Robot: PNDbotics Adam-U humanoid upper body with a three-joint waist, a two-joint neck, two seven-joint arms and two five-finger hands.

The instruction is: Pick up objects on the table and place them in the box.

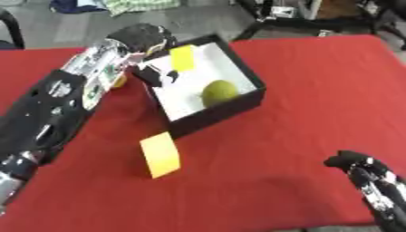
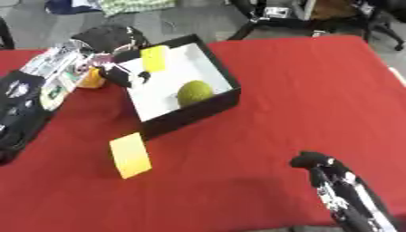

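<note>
A black box (image 1: 238,105) with a white inside stands at the table's middle back, and a yellow-green round fruit (image 1: 219,92) lies in it. My left hand (image 1: 142,37) is at the box's far left corner, its fingers (image 1: 158,74) curled down over the rim. A small yellow block (image 1: 182,58) drops at that corner into the box, let go by this hand. A second yellow block (image 1: 160,155) lies on the red cloth in front of the box. My right hand (image 2: 313,161) rests near the lower right corner, away from everything.
An orange-yellow thing (image 2: 93,78) sits on the cloth left of the box, partly hidden by my left arm. The red table (image 1: 317,90) runs wide to the right. Chair legs and clutter (image 1: 277,18) stand on the floor beyond the far edge.
</note>
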